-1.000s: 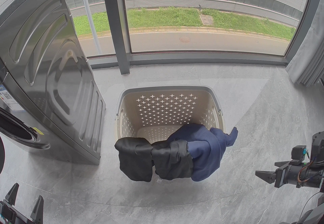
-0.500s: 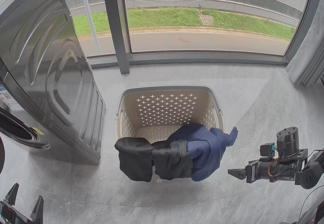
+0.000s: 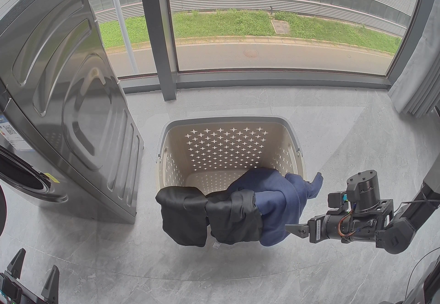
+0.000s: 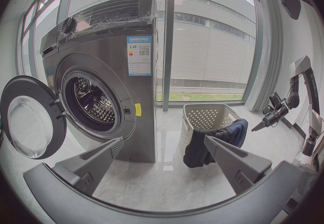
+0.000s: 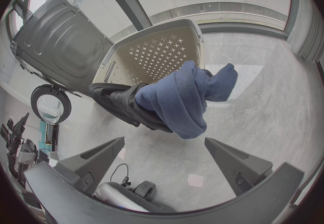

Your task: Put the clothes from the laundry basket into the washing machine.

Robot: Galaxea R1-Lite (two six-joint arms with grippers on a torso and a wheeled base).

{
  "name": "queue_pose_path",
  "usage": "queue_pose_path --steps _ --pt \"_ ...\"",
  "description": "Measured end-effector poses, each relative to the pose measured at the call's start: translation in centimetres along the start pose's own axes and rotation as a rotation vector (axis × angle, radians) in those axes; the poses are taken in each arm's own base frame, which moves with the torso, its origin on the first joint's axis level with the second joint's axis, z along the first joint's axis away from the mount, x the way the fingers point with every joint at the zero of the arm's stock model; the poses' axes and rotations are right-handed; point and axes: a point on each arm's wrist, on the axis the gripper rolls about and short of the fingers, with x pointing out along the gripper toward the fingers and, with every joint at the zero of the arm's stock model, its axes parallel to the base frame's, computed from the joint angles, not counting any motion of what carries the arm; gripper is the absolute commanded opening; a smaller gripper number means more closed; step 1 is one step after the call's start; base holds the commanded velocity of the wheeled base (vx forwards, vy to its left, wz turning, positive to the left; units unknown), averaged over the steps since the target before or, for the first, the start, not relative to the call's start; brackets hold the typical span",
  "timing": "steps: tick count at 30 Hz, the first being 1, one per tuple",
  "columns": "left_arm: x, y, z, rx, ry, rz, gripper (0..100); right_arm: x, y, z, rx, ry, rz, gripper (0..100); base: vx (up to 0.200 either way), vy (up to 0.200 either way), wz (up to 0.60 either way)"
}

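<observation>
Head view: the right claw [image 3: 293,230], spread and empty, is just beside the blue garment [image 3: 279,204], which hangs with a black garment [image 3: 183,218] over the basket [image 3: 229,120] rim nearest it.

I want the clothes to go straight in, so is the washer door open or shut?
Open. The door is swung aside from the washer, and the drum shows through the round opening.
</observation>
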Motion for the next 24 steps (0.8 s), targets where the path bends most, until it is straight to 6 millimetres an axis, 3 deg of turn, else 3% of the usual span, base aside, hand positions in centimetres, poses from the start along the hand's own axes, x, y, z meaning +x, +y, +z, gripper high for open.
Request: queue_pose_path --steps 24 --pt "0.0 0.0 0.0 -0.002 0.0 0.0 100 5.6 -1.1 0.7 0.088 0.025 -0.052 100 0.0 0.0 0.0"
